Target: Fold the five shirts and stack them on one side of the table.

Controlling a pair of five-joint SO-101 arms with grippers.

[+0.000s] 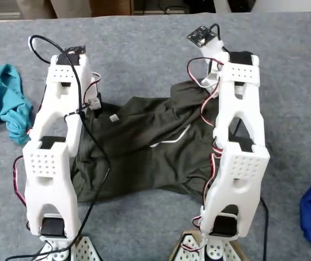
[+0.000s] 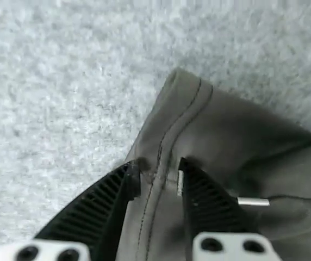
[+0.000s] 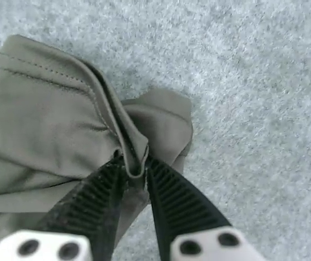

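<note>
My left fingers [image 2: 109, 204] are part open around one far corner of the shirt [image 1: 144, 147] and my right fingers pinch the other — its body lies spread on their near side.

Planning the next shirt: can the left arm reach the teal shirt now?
Probably not yet: the left arm has its jaws part open around the edge of the olive shirt. Otherwise only bare table separates it from the teal shirt.

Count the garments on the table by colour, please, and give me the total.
dark olive shirt, spread between the two arms: 1
teal shirt, bunched at one side of the table: 1
blue garment, cut off at the opposite edge of the high view: 1
Total: 3
</note>
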